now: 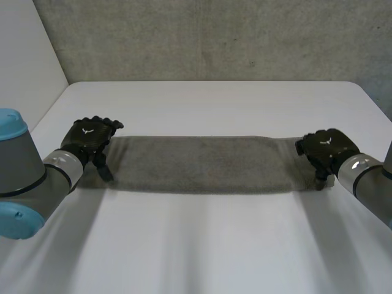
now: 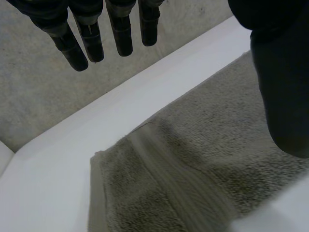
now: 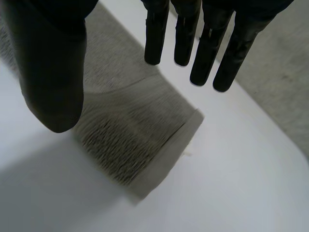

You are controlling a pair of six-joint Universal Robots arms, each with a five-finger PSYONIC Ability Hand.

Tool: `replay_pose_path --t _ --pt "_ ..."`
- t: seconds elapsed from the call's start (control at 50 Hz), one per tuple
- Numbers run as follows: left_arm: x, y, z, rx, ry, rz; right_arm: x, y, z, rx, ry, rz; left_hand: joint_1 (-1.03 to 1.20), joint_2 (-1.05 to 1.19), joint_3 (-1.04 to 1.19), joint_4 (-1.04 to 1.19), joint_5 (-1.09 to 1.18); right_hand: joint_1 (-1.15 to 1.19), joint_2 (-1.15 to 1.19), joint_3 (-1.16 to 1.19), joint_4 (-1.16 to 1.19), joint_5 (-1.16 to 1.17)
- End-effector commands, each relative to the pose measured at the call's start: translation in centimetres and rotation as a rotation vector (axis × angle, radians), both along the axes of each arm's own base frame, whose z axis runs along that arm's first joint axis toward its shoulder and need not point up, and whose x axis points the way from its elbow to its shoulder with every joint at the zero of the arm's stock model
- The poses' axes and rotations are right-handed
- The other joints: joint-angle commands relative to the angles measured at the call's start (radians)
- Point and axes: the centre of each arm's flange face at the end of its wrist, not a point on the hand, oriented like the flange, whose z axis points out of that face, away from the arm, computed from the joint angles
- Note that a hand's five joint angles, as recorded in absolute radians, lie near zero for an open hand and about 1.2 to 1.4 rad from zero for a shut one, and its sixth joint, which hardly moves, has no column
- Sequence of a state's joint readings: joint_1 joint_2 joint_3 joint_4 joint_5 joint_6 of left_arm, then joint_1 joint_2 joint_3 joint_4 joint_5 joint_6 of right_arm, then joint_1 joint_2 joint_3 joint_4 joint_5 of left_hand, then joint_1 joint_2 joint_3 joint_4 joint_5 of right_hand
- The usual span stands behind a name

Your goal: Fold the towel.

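At the towel's near side, bare worktop (image 1: 202, 245) runs toward the camera, and both arms reach in over it. The towel (image 1: 202, 164) is a long grey strip lying flat. The left hand (image 1: 92, 138) is over its left end and the right hand (image 1: 323, 149) over its right end. Each hand has straight fingers held apart from the thumb and grips nothing. Beyond the towel are more worktop and a grey wall (image 1: 214, 37).

The risk, as I judge it, is an uneven pinch. If one hand catches only part of its end, or closes later than the other, the strip could drag askew as the ends are brought together, and the fold would land crooked.

The head view gives both ends at once and shows how straight the strip lies. The left wrist view adds a woven band (image 2: 178, 183) crossing the towel near that end. The right wrist view shows a ribbed band (image 3: 125, 145) and a thick edge at the other end.
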State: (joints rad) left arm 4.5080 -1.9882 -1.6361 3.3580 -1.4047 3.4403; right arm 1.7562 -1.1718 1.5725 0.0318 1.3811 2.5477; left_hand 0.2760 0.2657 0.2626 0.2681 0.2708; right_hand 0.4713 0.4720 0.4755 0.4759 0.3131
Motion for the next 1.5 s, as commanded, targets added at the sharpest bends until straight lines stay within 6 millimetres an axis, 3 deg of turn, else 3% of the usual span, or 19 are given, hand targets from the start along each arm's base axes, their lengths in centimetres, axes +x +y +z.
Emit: replay_pose_path --t 0.02,0.22,0.26,0.32,0.54,0.68,0.82,0.86,0.9,0.92,0.96,1.02,1.06,1.08,1.12,1.14,1.18,1.3,1.5 --pt "0.0 0.0 0.0 -0.018 0.022 0.001 -1.1 -1.3 -2.8 0.033 -0.019 -0.002 -0.024 -0.014 -0.011 -0.016 -0.194 0.060 0.059 0.056 0.055 0.044" --pt "0.0 0.0 -0.2 -0.014 0.021 0.002 -1.7 -2.4 -4.9 0.061 -0.001 -0.023 -0.024 -0.014 -0.011 -0.016 -0.194 0.274 0.274 0.270 0.270 0.258" --pt "0.0 0.0 -0.2 -0.014 0.021 0.002 -2.0 -3.0 -5.5 0.068 0.007 -0.034 -0.024 -0.014 -0.011 -0.016 -0.194 0.648 0.647 0.644 0.643 0.631" --pt "0.0 0.0 -0.2 -0.014 0.021 0.001 -2.5 -3.7 -5.4 0.051 0.016 -0.065 -0.024 -0.014 -0.011 -0.016 -0.194 0.924 0.924 0.920 0.920 0.908" --pt "0.0 0.1 0.0 -0.018 0.022 0.002 -6.0 -5.2 -2.7 -0.066 0.158 -0.168 -0.024 -0.014 -0.011 -0.016 -0.194 0.925 0.924 0.921 0.920 0.909" --pt "0.1 0.0 0.7 -0.038 0.026 0.007 -12.8 -7.9 -0.7 -0.120 0.363 -0.273 -0.027 -0.017 -0.014 -0.019 -0.197 0.925 0.924 0.921 0.920 0.909" --pt "0.3 -0.1 1.4 -0.058 0.028 0.011 -13.5 -8.9 1.1 -0.153 0.432 -0.325 -0.027 -0.017 -0.014 -0.019 -0.197 0.925 0.924 0.921 0.920 0.909" --pt "0.3 -0.2 1.6 -0.067 0.030 0.012 -12.0 -8.8 1.7 -0.178 0.422 -0.302 -0.030 -0.020 -0.017 -0.022 -0.200 0.925 0.924 0.921 0.920 0.909" --pt "0.2 -0.3 1.9 -0.076 0.031 0.012 -7.1 -8.1 3.3 -0.262 0.371 -0.209 -0.033 -0.023 -0.020 -0.025 -0.202 0.925 0.924 0.921 0.920 0.909" --pt "0.2 -0.3 1.9 -0.076 0.031 0.012 -7.1 -8.1 3.3 -0.262 0.371 -0.208 -0.033 -0.023 -0.020 -0.025 -0.202 0.925 0.924 0.921 0.920 0.909" --pt "0.1 -0.4 2.1 -0.085 0.033 0.013 -1.8 -6.5 5.3 -0.363 0.278 -0.111 -0.033 -0.023 -0.020 -0.025 -0.202 0.925 0.924 0.921 0.920 0.909" --pt "-0.1 -0.4 2.5 -0.097 0.036 0.011 1.0 -5.2 6.1 -0.412 0.228 -0.051 -0.036 -0.026 -0.023 -0.028 -0.205 0.925 0.924 0.921 0.920 0.909" --pt "-0.2 -0.4 2.5 -0.098 0.038 0.008 6.7 -2.0 6.7 -0.497 0.138 0.088 -0.036 -0.026 -0.023 -0.028 -0.205 0.925 0.924 0.921 0.920 0.909" --pt "-0.2 -0.4 2.6 -0.098 0.038 0.008 6.7 -2.0 6.7 -0.497 0.137 0.089 -0.036 -0.026 -0.023 -0.028 -0.205 0.925 0.924 0.921 0.920 0.909" --pt "-0.3 -0.3 2.6 -0.099 0.038 0.003 11.9 2.1 6.0 -0.549 0.078 0.244 -0.036 -0.026 -0.023 -0.028 -0.205 0.925 0.924 0.921 0.920 0.909" --pt "-0.3 -0.3 2.6 -0.099 0.038 0.003 11.9 2.1 5.9 -0.549 0.078 0.245 -0.036 -0.026 -0.023 -0.028 -0.205 0.925 0.924 0.921 0.920 0.909" --pt "-0.6 0.0 2.5 -0.095 0.038 -0.006 15.9 5.9 3.4 -0.534 0.055 0.389 -0.036 -0.026 -0.023 -0.028 -0.205 0.925 0.924 0.921 0.920 0.909" --pt "-1.1 0.5 2.4 -0.091 0.038 -0.023 19.2 9.7 -1.3 -0.455 0.050 0.588 -0.036 -0.026 -0.023 -0.028 -0.205 0.925 0.924 0.921 0.920 0.909" --pt "-1.3 0.6 2.0 -0.081 0.036 -0.029 20.3 11.2 -2.9 -0.404 0.003 0.696 -0.036 -0.026 -0.023 -0.028 -0.205 0.925 0.924 0.921 0.920 0.909"
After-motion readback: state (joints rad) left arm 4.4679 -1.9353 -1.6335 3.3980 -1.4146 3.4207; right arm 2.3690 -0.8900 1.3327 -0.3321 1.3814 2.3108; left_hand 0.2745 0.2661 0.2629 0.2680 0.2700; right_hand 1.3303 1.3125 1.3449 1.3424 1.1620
